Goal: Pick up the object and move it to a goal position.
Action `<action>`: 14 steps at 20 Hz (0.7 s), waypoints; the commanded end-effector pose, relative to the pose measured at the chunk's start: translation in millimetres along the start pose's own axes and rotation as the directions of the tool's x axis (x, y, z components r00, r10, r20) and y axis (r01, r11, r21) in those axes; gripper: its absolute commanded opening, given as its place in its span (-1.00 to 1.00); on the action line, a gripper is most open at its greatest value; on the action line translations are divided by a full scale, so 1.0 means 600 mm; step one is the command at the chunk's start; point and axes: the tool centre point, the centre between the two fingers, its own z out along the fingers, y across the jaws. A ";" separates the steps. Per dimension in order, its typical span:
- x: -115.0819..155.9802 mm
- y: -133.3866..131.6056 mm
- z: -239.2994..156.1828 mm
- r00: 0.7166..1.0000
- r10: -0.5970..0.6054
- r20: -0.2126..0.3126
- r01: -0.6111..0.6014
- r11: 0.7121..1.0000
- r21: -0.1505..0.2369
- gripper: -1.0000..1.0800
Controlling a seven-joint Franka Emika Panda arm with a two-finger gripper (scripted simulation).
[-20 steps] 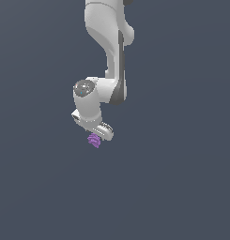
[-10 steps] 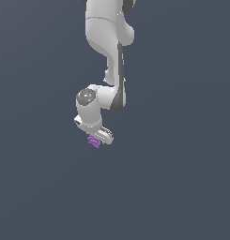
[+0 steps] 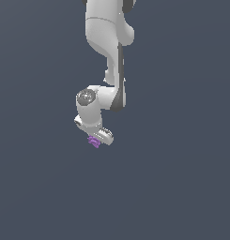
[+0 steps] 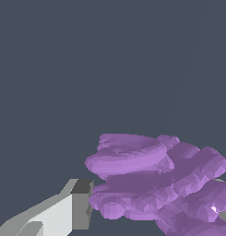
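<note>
So the hand (image 3: pixel 95 138) is clenched on the purple object (image 3: pixel 93 141), which sits right at its tip, tucked under the white body and poking out toward the exterior view's lower left. In the wrist view the object (image 4: pixel 156 184) fills a big chunk of the picture, a lumpy faceted thing made of stacked rounded ridges, and one fingertip (image 4: pixel 81 204) with its dark pad is pressed right up against its side; the other finger is barely visible at the picture's edge, so I'm going by the contact on this side. Long axis looks like it runs roughly crosswise to the finger, with the ridges layered flat along that direction, though in the exterior view it's too tiny to tell which way it points. The arm (image 3: pixel 109 51) comes down from the top of the exterior view, with the wrist bent toward the exterior view's left. Compared to a second ago, the hand and the object have barely moved, and the lump sits the same way in the grip. Nothing but plain dark grey all around, no worktop edge I can make out
</note>
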 end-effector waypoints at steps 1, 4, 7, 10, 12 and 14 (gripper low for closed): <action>0.000 0.001 0.002 1.000 0.000 0.001 0.000 1.000 -0.001 -1.00; -0.001 -0.002 -0.002 1.000 0.000 0.000 0.000 1.000 0.000 -1.00; -0.006 -0.012 -0.011 1.000 0.000 0.000 0.000 1.000 0.000 -1.00; -0.016 -0.031 -0.028 1.000 0.000 0.000 0.000 1.000 0.000 -1.00; -0.024 -0.048 -0.044 1.000 0.000 0.000 0.000 1.000 0.000 -1.00; -0.035 -0.070 -0.063 1.000 0.000 0.000 0.000 1.000 0.000 -1.00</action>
